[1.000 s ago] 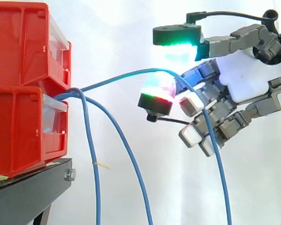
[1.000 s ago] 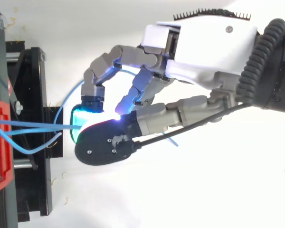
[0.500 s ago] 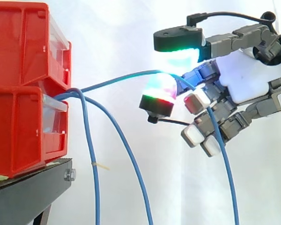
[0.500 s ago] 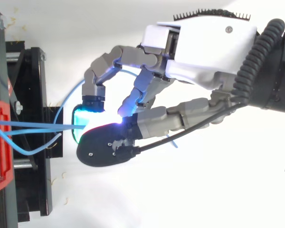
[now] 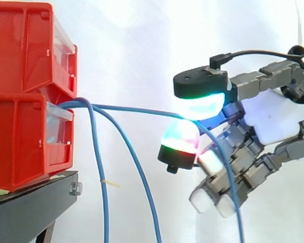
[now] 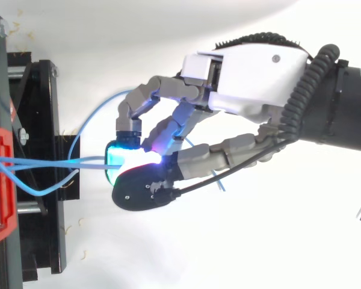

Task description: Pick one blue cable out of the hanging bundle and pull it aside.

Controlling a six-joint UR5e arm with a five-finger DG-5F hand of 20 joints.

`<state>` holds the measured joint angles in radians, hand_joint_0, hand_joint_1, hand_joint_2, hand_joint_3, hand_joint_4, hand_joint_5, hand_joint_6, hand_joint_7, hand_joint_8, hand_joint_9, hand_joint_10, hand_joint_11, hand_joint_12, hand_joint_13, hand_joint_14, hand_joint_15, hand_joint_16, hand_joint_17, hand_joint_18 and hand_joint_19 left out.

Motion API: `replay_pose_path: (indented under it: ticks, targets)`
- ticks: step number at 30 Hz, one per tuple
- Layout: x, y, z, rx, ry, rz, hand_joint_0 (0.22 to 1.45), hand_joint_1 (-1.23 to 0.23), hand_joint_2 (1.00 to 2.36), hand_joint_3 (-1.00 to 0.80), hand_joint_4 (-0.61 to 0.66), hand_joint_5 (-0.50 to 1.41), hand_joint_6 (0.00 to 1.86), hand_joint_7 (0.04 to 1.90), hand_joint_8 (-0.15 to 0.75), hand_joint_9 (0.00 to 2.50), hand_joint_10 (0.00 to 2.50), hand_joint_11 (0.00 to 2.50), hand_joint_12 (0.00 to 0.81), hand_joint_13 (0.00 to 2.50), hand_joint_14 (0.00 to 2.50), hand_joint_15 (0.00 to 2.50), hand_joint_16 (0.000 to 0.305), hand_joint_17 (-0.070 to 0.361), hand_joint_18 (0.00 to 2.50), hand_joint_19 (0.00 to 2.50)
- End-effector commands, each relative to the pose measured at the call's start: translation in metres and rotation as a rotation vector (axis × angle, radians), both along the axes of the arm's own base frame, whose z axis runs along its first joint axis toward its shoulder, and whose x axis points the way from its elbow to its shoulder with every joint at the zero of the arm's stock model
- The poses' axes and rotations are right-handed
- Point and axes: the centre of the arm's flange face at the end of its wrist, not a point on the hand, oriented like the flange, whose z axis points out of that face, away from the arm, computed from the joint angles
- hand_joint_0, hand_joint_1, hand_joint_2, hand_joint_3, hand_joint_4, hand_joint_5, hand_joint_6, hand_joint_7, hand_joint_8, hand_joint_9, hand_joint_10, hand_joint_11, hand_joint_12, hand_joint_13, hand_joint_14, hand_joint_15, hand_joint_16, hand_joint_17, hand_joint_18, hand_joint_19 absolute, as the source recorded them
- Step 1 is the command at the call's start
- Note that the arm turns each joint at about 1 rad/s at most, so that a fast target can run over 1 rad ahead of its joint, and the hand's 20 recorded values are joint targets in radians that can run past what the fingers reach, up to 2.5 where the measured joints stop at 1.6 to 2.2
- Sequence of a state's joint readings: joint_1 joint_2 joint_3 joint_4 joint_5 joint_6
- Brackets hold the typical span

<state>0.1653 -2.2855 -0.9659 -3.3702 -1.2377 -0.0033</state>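
Note:
Three blue cables come out of the lower red bin [image 5: 25, 136]. Two of them [image 5: 99, 177] hang down beside the bin. The third blue cable [image 5: 137, 109] stretches almost level to the right and runs between two glowing pads [image 5: 200, 104] of my hand [image 5: 273, 119], then drops in front of the lower fingers. The hand is curled and pinches this cable between thumb and finger. In the top view the hand [image 6: 253, 78] reaches left toward the bin, and the held cable [image 6: 60, 161] runs from the bin to the pads.
Two red bins are stacked on a black stand [image 5: 30, 207] at the left, the upper red bin [image 5: 20, 45] above the cables' outlet. A white curtain hangs behind. The stand's frame [image 6: 36, 120] lies left of the hand in the top view.
My hand has dropped lower and drawn slightly away from the bins with the cable still pinched. The held cable, arched upward before, now runs nearly level.

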Motion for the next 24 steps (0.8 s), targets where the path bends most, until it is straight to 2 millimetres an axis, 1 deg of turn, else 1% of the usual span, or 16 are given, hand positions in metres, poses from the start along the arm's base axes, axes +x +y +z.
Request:
replay_pose_path:
  ticks: [1,5,6,7,10,13,14,24]
  targets:
    - [0.007,0.001,-0.008,0.011,-0.066,0.001,0.54,-0.84,1.14,0.06,-0.12,-0.02,0.87,1.05,0.271,0.95,0.01,0.31,0.483,0.61,0.02,0.40,0.073,0.165,0.45,0.46]
    - [0.005,0.002,-0.032,0.016,-0.092,0.002,0.53,-0.83,1.18,0.04,-0.13,-0.02,0.87,1.05,0.271,0.81,0.01,0.23,0.484,0.53,0.01,0.36,0.075,0.169,0.38,0.43]
    - [0.005,0.002,-0.032,0.016,-0.092,0.002,0.53,-0.83,1.18,0.04,-0.13,-0.02,0.87,1.06,0.271,0.79,0.01,0.22,0.483,0.53,0.01,0.36,0.076,0.171,0.36,0.41]
    - [0.005,0.002,-0.036,0.018,-0.096,0.002,0.53,-0.83,1.19,0.04,-0.14,-0.02,0.87,1.06,0.263,0.72,0.01,0.17,0.481,0.50,0.01,0.35,0.076,0.171,0.33,0.39]
    - [0.004,0.006,-0.050,0.025,-0.121,0.005,0.52,-0.83,1.20,0.03,-0.14,-0.02,0.86,1.06,0.261,0.62,0.00,0.12,0.481,0.44,0.01,0.31,0.077,0.173,0.26,0.36]
    - [0.003,0.005,-0.054,0.025,-0.123,0.005,0.52,-0.83,1.21,0.02,-0.14,-0.03,0.86,1.06,0.257,0.55,0.00,0.07,0.478,0.39,0.01,0.28,0.077,0.174,0.21,0.33]
    - [0.002,0.007,-0.058,0.023,-0.115,0.010,0.49,-0.82,1.30,-0.01,-0.14,-0.02,0.86,1.04,0.258,0.55,0.00,0.07,0.481,0.38,0.01,0.29,0.078,0.175,0.19,0.34]
    - [0.002,0.010,-0.058,0.020,-0.117,0.011,0.49,-0.82,1.29,0.00,-0.13,-0.02,0.86,1.04,0.260,0.55,0.00,0.06,0.482,0.38,0.01,0.28,0.078,0.175,0.19,0.35]
